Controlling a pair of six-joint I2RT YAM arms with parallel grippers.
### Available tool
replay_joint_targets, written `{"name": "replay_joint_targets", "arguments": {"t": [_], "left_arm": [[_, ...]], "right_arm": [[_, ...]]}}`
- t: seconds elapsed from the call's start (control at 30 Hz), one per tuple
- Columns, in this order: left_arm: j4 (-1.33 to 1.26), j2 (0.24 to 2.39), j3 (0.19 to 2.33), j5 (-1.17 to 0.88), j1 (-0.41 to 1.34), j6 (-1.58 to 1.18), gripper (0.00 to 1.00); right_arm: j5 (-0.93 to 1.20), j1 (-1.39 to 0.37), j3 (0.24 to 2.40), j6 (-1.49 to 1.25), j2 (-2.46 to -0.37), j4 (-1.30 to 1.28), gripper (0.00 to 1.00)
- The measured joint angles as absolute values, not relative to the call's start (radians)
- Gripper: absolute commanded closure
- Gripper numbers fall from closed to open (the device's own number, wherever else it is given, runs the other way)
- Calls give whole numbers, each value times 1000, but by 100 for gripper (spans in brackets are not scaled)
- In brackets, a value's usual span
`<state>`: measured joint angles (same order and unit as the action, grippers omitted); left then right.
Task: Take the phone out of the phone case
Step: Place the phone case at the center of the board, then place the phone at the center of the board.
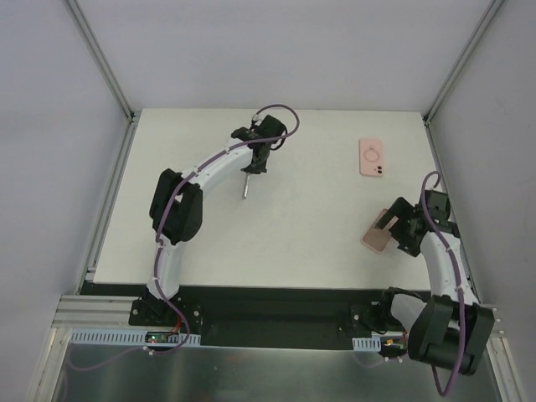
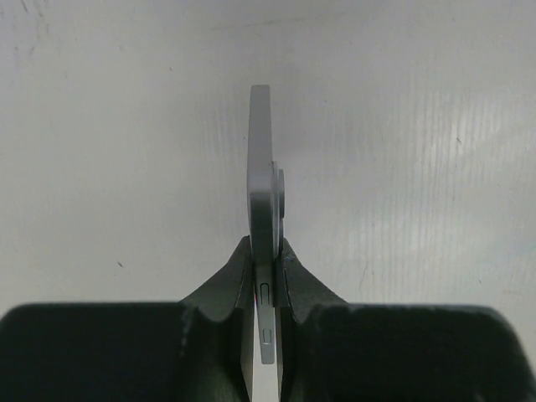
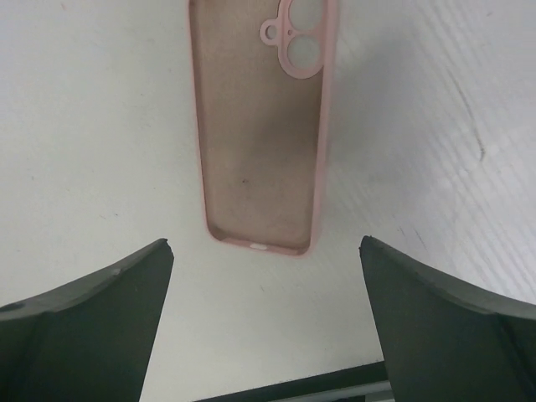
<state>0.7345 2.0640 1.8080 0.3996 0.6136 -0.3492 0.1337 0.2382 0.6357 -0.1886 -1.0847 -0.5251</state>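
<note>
Beyond the parted right tool [image 3: 266, 241] lies the case [image 3: 260, 126]; left tool [image 2: 266, 244] seemingly clamps phone [image 2: 261, 159].

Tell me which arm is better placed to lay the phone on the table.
Left. The left gripper is shut on the phone, held edge-on over the table; the right gripper is open, holding nothing, the empty pink case lying before it.

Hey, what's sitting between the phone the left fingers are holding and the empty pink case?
Nothing. The top view shows only bare table between the phone and the pink case.
</note>
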Motion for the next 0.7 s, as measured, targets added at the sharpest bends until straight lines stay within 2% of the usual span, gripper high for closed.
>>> {"name": "replay_joint_targets", "arguments": {"t": [0.2, 0.27, 0.33, 0.43, 0.57, 0.7], "left_arm": [[762, 2257, 2011, 535, 613, -281, 100], [776, 2306, 2072, 564, 613, -257, 85], [785, 2352, 2136, 576, 613, -236, 62], [781, 2376, 2174, 526, 604, -230, 55], [786, 2376, 2199, 422, 588, -244, 38], [785, 2371, 2202, 331, 569, -260, 34]], "right_arm": [[72, 239, 635, -189, -825, -635, 4], [73, 239, 635, -190, -768, -664, 4], [76, 239, 636, -190, -730, -696, 4], [75, 239, 650, -184, -725, -740, 4], [42, 216, 722, -170, -774, -804, 4], [-13, 163, 865, -167, -864, -821, 4]]}}
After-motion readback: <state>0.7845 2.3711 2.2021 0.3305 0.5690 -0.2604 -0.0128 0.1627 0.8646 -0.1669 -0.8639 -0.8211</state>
